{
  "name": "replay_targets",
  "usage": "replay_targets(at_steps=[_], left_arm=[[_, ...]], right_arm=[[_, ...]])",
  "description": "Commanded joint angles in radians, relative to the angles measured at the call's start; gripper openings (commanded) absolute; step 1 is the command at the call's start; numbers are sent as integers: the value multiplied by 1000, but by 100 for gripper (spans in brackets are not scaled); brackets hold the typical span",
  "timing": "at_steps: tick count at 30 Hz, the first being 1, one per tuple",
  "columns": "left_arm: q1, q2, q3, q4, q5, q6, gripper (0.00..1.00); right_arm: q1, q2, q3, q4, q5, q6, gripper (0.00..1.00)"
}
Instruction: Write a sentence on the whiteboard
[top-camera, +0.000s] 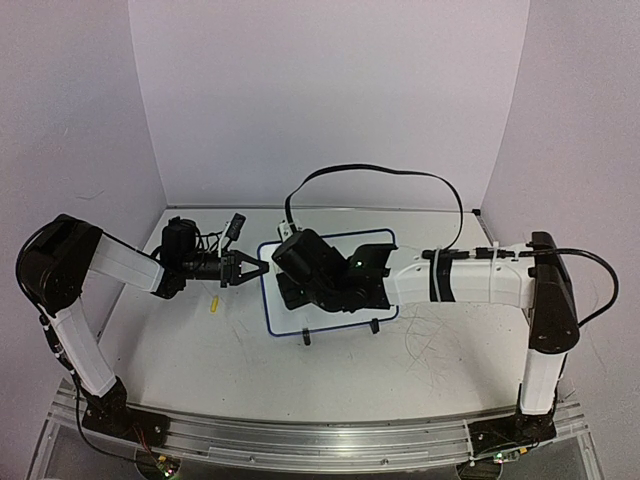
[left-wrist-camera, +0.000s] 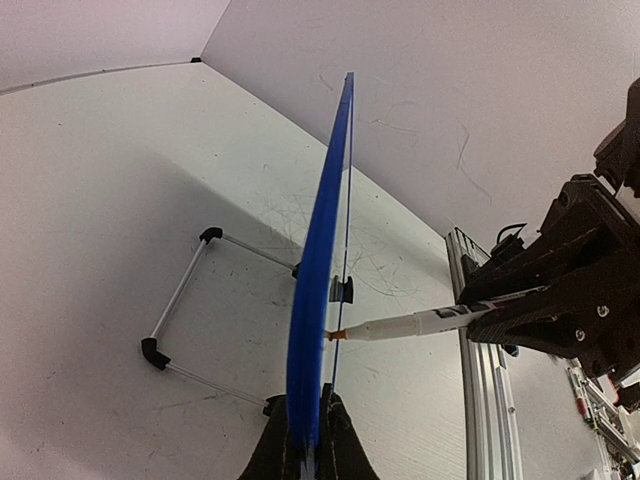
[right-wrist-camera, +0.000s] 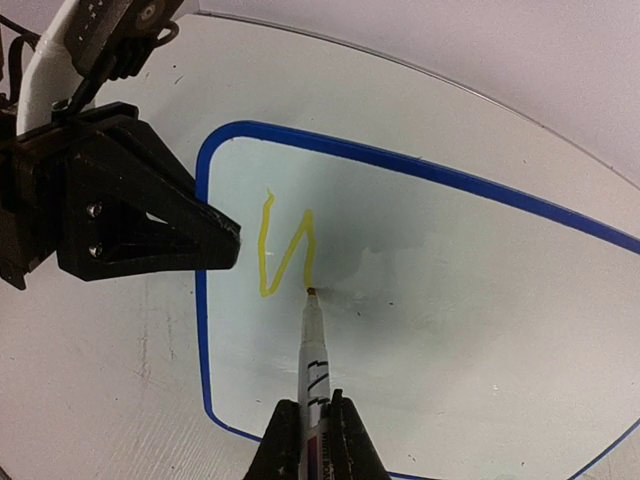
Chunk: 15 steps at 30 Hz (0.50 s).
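The whiteboard (top-camera: 272, 305), white with a dark-blue frame, stands propped mid-table. My left gripper (top-camera: 262, 268) is shut on its left edge; the left wrist view shows the blue frame (left-wrist-camera: 318, 260) edge-on between the jaws of that gripper (left-wrist-camera: 310, 440). My right gripper (right-wrist-camera: 312, 410) is shut on a white marker (right-wrist-camera: 314, 360) whose tip touches the whiteboard (right-wrist-camera: 460, 290). Of the sentence, only one yellow zigzag stroke (right-wrist-camera: 285, 250) like an N shows, ending at the tip. From the left wrist, the marker (left-wrist-camera: 420, 323) meets the board's face from the right.
A small yellow cap (top-camera: 216, 305) lies on the table left of the board. The board's wire stand (left-wrist-camera: 180, 300) juts out behind it. A black cable (top-camera: 400, 175) arcs over the right arm. An aluminium rail (top-camera: 320, 440) runs along the near edge.
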Motion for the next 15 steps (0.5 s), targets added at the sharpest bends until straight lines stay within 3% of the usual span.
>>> replay_targets(at_steps=[1, 15], left_arm=[[9, 4, -22, -22, -38, 46, 0], [9, 6, -20, -21, -40, 45, 0]], right_arm=[[-7, -37, -21, -18, 19, 24, 0], [-6, -14, 20, -17, 46, -1, 0]])
